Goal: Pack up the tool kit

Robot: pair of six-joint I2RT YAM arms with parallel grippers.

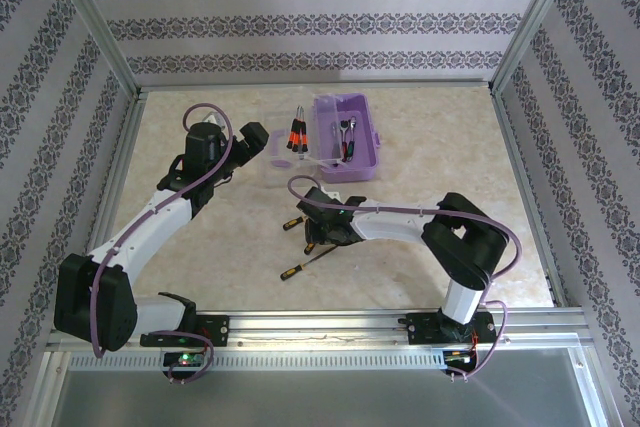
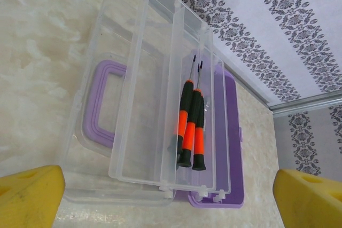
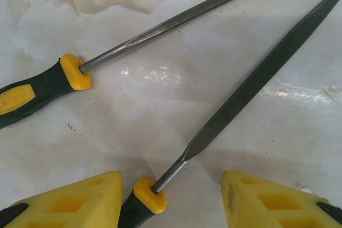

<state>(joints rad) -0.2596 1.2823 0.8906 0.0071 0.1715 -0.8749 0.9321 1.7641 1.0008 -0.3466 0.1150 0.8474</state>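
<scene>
Yellow-collared file (image 3: 251, 84) on table (image 3: 299, 132), handle (image 3: 140, 206) between parted, unclamped jaws of right gripper (image 3: 171, 185); left gripper (image 2: 168, 177) spread wide, empty, facing open kit (image 2: 232, 132) with screwdrivers (image 2: 192, 126).

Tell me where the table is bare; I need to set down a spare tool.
Bare: the table right of the tool kit, to the frame; the far left corner; the near strip by the front rail. Crowded: the middle, where the right gripper straddles one of three files, and beside the clear lid at the left gripper.
</scene>
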